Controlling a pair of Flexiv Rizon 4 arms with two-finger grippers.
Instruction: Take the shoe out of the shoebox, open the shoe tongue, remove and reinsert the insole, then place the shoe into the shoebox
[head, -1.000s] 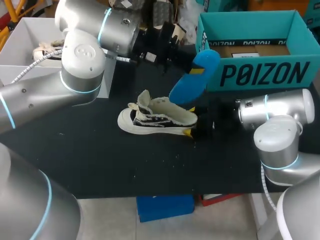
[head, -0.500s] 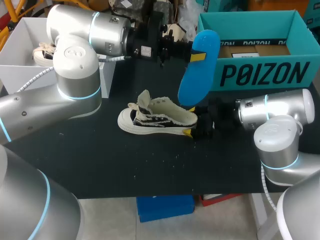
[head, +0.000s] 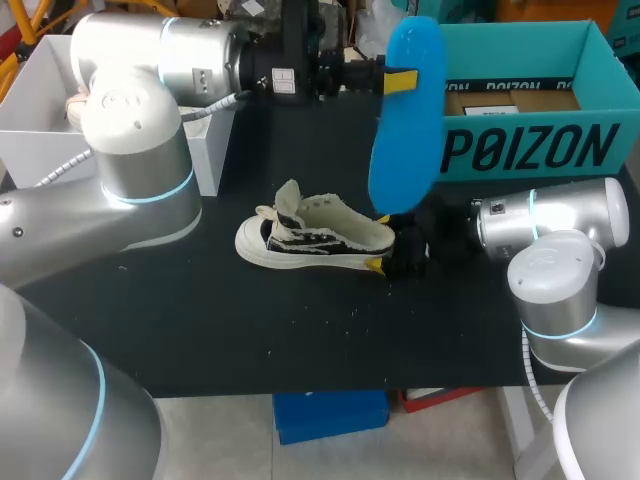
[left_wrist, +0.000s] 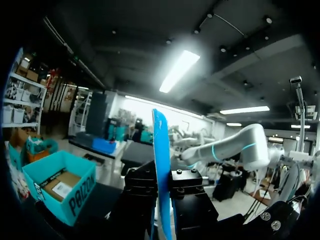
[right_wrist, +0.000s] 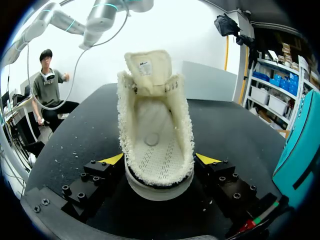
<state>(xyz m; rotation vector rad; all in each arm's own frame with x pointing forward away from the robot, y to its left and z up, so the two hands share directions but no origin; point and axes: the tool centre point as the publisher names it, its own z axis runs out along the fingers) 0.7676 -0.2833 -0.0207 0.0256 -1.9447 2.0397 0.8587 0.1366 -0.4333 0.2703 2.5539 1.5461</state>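
Observation:
A cream-and-black shoe (head: 315, 235) lies on its sole on the black table (head: 200, 320), its tongue pulled up. In the right wrist view the shoe (right_wrist: 155, 135) shows a bare inner floor. My right gripper (head: 398, 255) (right_wrist: 159, 159) is shut on the shoe's heel, one yellow tip at each side. My left gripper (head: 398, 82) (left_wrist: 161, 185) is shut on a blue insole (head: 405, 120), which hangs nearly upright above and behind the shoe's heel. The left wrist view shows that insole (left_wrist: 161, 170) edge-on. The teal shoebox (head: 520, 150) stands open at the back right.
A white open box (head: 40, 90) stands at the back left with another light shoe (head: 85, 100) inside. My left arm spans the back of the table above it. In the left wrist view the teal shoebox (left_wrist: 60, 187) lies off to the gripper's side.
My left gripper has lifted the blue insole higher and a little to the right, turning it from slanted to nearly upright. The shoe and my right arm have stayed put.

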